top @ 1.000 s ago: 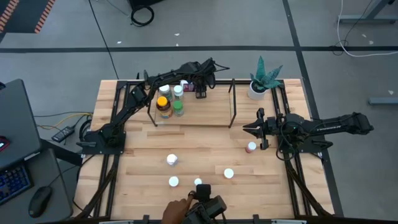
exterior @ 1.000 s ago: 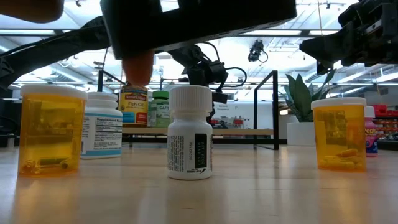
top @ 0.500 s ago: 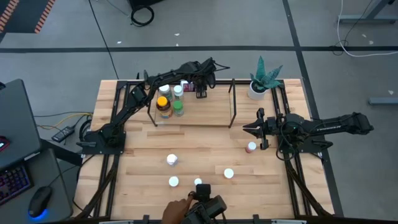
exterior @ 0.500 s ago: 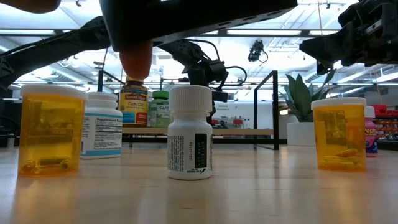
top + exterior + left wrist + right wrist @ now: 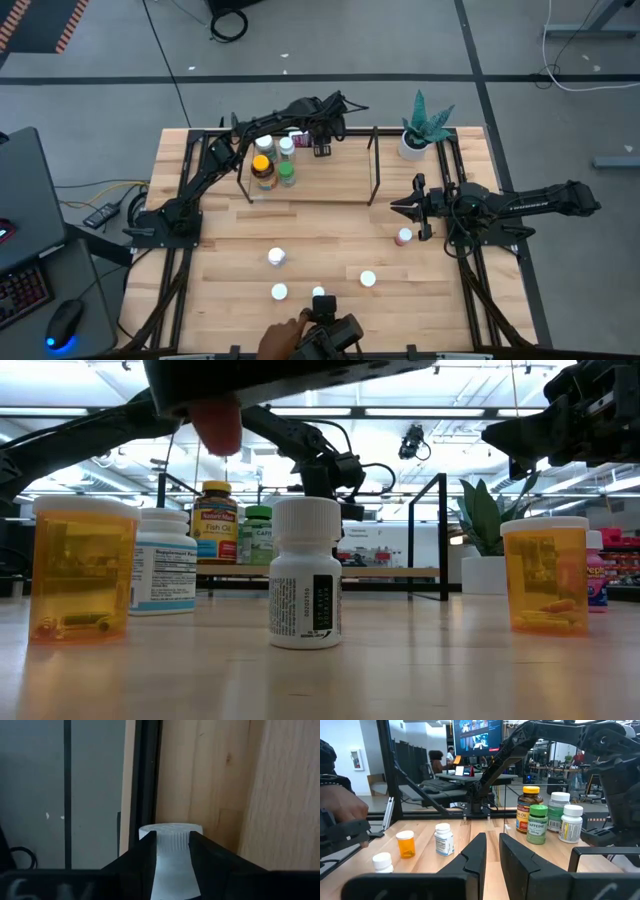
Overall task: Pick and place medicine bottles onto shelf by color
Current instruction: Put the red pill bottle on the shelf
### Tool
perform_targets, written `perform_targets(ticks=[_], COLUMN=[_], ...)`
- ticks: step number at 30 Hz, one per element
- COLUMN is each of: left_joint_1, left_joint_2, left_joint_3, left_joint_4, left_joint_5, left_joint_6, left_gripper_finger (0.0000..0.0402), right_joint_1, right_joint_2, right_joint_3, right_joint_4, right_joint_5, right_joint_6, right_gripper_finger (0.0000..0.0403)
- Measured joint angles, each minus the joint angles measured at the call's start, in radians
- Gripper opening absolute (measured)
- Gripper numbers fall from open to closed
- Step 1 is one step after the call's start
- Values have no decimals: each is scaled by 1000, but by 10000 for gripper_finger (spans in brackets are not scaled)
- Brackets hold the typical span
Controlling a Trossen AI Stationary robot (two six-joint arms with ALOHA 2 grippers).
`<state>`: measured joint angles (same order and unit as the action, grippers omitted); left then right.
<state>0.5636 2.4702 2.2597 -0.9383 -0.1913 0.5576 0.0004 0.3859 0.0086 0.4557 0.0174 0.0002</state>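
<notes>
The shelf (image 5: 318, 184), a light-wood board framed by black rods, stands at the table's far side. On its left end stand a yellow-capped bottle (image 5: 262, 166), a green-capped one (image 5: 287, 173) and two white-capped ones (image 5: 265, 147). My left gripper (image 5: 322, 140) is over the shelf's far edge, shut on a white-capped bottle (image 5: 170, 845). My right gripper (image 5: 405, 208) hovers nearly shut and empty at the table's right, just beyond a pink-capped bottle (image 5: 403, 237). Several white-capped bottles (image 5: 277, 257) stand on the near half of the table. My left gripper pinches the white bottle's body just below its ribbed cap (image 5: 170, 836) between its two fingers (image 5: 142, 857). The bottle lies along the fingers, and its cap sticks out past their tips. Whether it rests on the shelf does not show.
A potted plant (image 5: 425, 125) stands at the far right corner. A person's hand (image 5: 285, 338) holds a dark device (image 5: 335, 335) at the near edge. In the low view, two amber bottles (image 5: 82, 565) (image 5: 545, 575) and a white one (image 5: 305, 572) stand close by.
My left gripper has risen a little over the shelf with the bottle. The person's hand and the dark device at the near edge have lifted somewhat.
</notes>
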Motion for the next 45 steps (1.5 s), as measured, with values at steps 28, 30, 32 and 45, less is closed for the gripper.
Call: perform_targets(ticks=[28, 30, 32, 45], left_joint_1=[45, 45, 46, 63], left_joint_2=[-24, -24, -17, 35], left_joint_3=[-10, -10, -9, -9], left_joint_4=[-95, -116, -119, -100], left_joint_5=[70, 75, 76, 84], left_joint_6=[-97, -97, -97, -115], left_gripper_finger=[308, 307, 308, 288], right_joint_1=[0, 0, 0, 0], right_joint_2=[0, 0, 0, 0], right_joint_3=[0, 0, 0, 0], right_joint_4=[0, 0, 0, 1], right_joint_5=[0, 0, 0, 0], right_joint_6=[0, 0, 0, 0], right_gripper_finger=[62, 62, 62, 62])
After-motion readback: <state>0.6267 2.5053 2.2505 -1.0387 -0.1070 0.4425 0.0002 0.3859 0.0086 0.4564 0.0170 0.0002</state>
